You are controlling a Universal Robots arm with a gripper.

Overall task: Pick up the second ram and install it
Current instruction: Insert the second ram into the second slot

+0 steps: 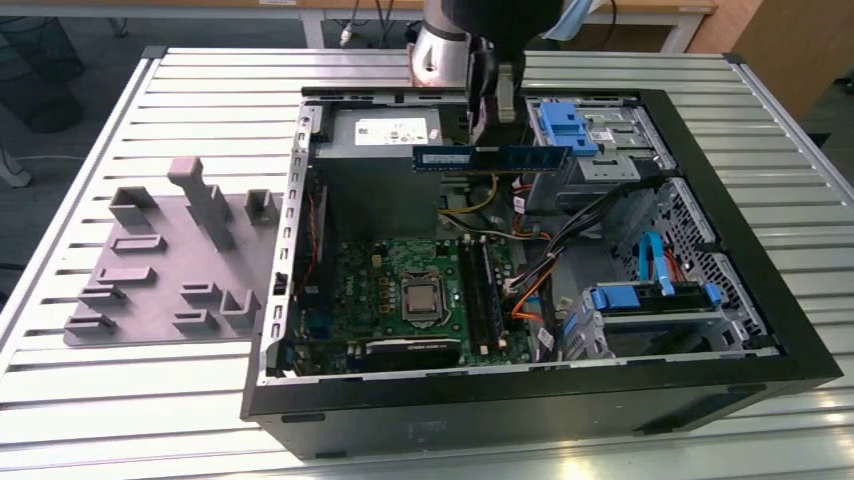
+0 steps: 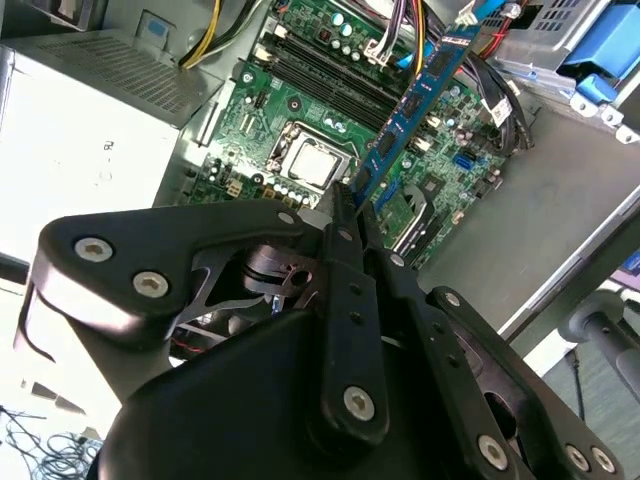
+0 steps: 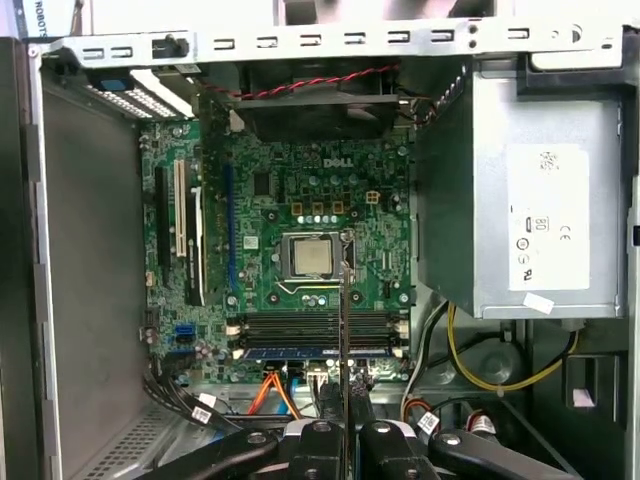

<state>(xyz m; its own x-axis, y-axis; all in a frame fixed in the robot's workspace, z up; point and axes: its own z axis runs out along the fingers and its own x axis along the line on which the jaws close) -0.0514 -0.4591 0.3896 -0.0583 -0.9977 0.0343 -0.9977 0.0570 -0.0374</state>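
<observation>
Pincer (image 1: 497, 118) clamped on the second ram (image 1: 490, 158), level above the open computer case (image 1: 747, 300).

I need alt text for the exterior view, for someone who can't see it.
The gripper holds the second ram level above an open computer case, over its far end by the power supply. The green motherboard lies below, nearer the camera. A grey holder tray sits on the slatted table at the exterior view's left.
</observation>
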